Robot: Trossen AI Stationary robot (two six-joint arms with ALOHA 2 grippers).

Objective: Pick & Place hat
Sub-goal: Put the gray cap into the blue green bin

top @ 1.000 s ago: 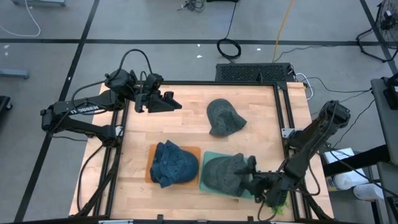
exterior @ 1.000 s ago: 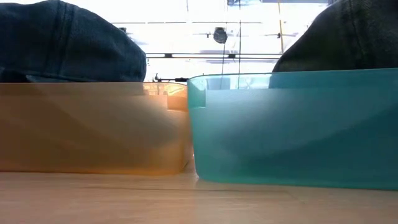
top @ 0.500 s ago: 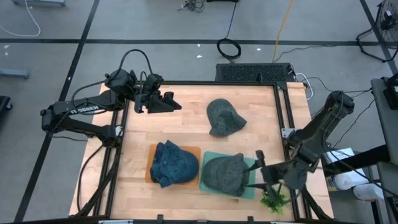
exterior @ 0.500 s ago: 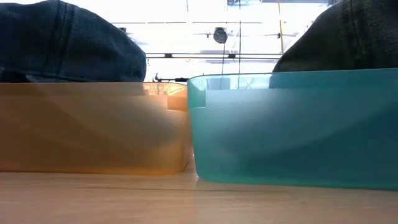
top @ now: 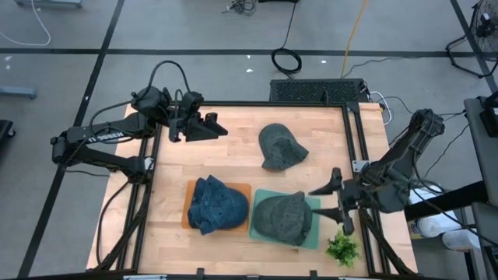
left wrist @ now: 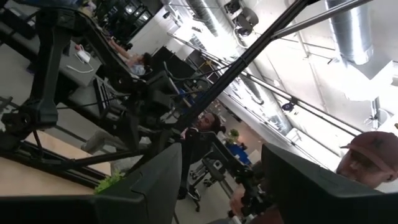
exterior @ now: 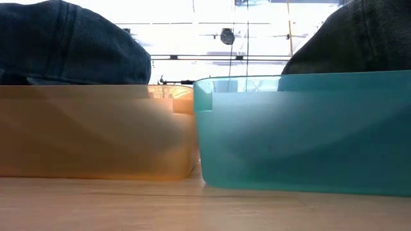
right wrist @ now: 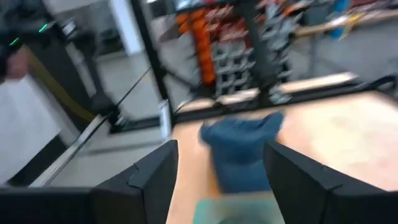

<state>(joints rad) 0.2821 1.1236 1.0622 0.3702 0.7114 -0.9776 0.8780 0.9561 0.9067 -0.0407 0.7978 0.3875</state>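
Three hats show in the high view. A blue denim hat (top: 217,204) lies in an orange tray (top: 187,218), and a dark grey hat (top: 282,217) lies in a teal tray (top: 313,236) beside it. Another grey hat (top: 280,146) rests on the bare wood farther back. My right gripper (top: 330,200) hovers open just right of the teal tray, holding nothing; its wrist view looks across at the blue hat (right wrist: 239,149). At the table's far left corner my left gripper (top: 212,128) stands open and raised, with nothing between its fingers. The low view shows both trays (exterior: 96,128) (exterior: 302,135) close up.
A small green plant sprig (top: 341,249) lies at the table's near right corner, below my right arm. Black frame rails (top: 355,148) run along the table's sides. Bare wood lies between the far grey hat and the trays. A person (left wrist: 373,155) shows beyond the table.
My right gripper has risen from the near right side of the teal tray and drawn back toward the table's far edge, tilting up toward level as it went. It stays open. The grey hat stays in the teal tray, and the green sprig has come fully into view.
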